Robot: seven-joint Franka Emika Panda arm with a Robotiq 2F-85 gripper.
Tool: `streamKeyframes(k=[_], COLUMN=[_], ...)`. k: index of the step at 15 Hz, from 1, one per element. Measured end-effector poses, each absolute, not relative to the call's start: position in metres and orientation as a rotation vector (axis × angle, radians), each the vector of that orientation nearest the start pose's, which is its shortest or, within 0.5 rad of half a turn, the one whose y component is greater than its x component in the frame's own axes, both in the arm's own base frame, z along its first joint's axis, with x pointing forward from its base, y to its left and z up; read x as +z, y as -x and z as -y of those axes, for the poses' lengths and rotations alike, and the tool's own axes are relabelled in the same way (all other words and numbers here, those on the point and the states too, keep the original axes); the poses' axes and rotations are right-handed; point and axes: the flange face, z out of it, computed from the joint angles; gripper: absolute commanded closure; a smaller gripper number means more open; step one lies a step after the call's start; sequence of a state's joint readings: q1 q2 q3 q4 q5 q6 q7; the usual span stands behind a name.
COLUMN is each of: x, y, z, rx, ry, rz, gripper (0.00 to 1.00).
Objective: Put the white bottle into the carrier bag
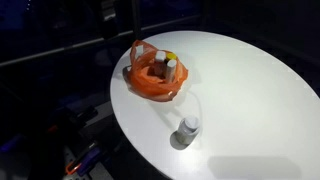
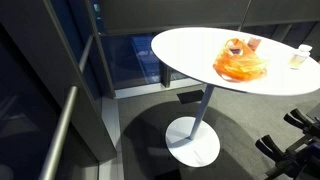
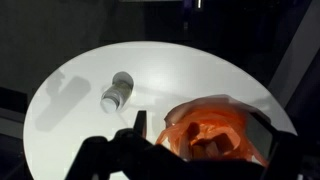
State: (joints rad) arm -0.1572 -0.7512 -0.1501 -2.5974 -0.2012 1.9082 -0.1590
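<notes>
Approach step is judged in hand: white bottle [image 1: 187,128] is seen upright on round table [image 1: 250,90], apart from orange carrier bag [image 1: 155,80], not yet grasped. In wrist view, gripper [image 3: 200,135] is shown w/ jaws spread wide, empty, above bag. Next, jaws should be brought over bottle, lowered, closed round its body, then carried to bag mouth, where other bottles [image 1: 166,66] already take up room.

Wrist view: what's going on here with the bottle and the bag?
Nothing is held yet. The gripper hangs open over the orange bag, which already has a few things in it. The white bottle stands by itself on the round table, apart from the bag and untouched. It has not yet gone into the bag.
</notes>
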Motion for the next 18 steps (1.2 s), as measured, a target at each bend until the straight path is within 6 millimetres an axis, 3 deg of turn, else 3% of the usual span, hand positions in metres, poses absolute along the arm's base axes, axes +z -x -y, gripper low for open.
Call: streamKeyframes(k=[7, 10, 14, 18], x=[0.492, 0.497, 0.503, 0.486], y=[-0.314, -0.324, -0.356, -0.399], z=[0.116, 0.111, 0.111, 0.130], rx=[-0.063, -0.067, -0.090, -0.100], ry=[3.244, 3.269, 3.299, 3.294], rz=[-0.087, -0.107, -0.169, -0.284], gripper=[0.00, 0.00, 0.00, 0.00])
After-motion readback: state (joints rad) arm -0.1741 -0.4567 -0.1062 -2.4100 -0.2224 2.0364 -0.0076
